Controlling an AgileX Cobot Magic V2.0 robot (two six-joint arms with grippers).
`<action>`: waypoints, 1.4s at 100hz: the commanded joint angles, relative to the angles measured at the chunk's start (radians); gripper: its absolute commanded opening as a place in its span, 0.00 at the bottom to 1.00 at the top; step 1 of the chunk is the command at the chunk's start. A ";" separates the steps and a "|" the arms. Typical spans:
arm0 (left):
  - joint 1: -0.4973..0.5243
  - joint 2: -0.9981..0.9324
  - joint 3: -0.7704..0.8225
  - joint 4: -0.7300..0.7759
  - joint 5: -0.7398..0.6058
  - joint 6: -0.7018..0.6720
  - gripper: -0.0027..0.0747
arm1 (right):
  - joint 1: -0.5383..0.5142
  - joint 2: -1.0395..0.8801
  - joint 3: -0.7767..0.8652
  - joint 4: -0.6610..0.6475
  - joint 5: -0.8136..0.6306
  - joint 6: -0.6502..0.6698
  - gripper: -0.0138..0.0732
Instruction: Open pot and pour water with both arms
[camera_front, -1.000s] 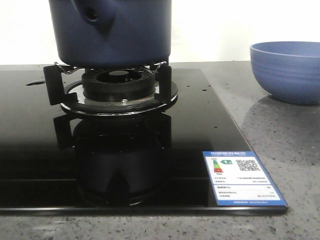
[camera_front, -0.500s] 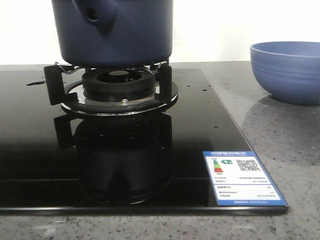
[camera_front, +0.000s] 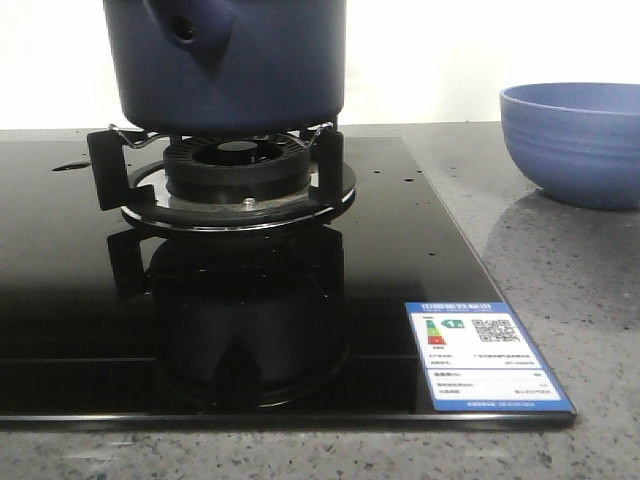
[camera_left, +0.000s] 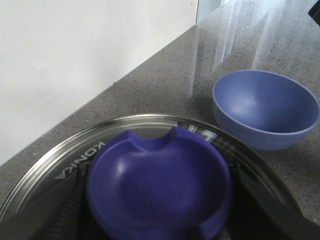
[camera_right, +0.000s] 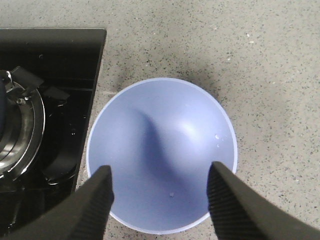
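Nothing moved — pot (camera_front: 228, 60) on burner (camera_front: 237, 170), right pincer (camera_right: 159, 192) spread over bowl (camera_right: 162, 150).

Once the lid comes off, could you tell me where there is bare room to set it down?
The grey counter between the black hob's right edge and the bowl is bare, as is the strip in front of the hob. The hob glass in front of the burner is free up to the label. The burner itself is taken by the pot.
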 joint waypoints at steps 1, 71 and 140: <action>0.029 -0.085 -0.035 -0.076 0.021 -0.011 0.63 | -0.003 -0.033 -0.034 0.033 -0.040 -0.009 0.59; 0.034 -0.062 -0.035 -0.231 0.010 0.024 0.63 | -0.003 -0.033 -0.034 0.059 -0.030 -0.010 0.59; 0.006 0.001 -0.035 -0.131 0.025 0.024 0.63 | -0.003 -0.033 -0.034 0.059 -0.034 -0.011 0.59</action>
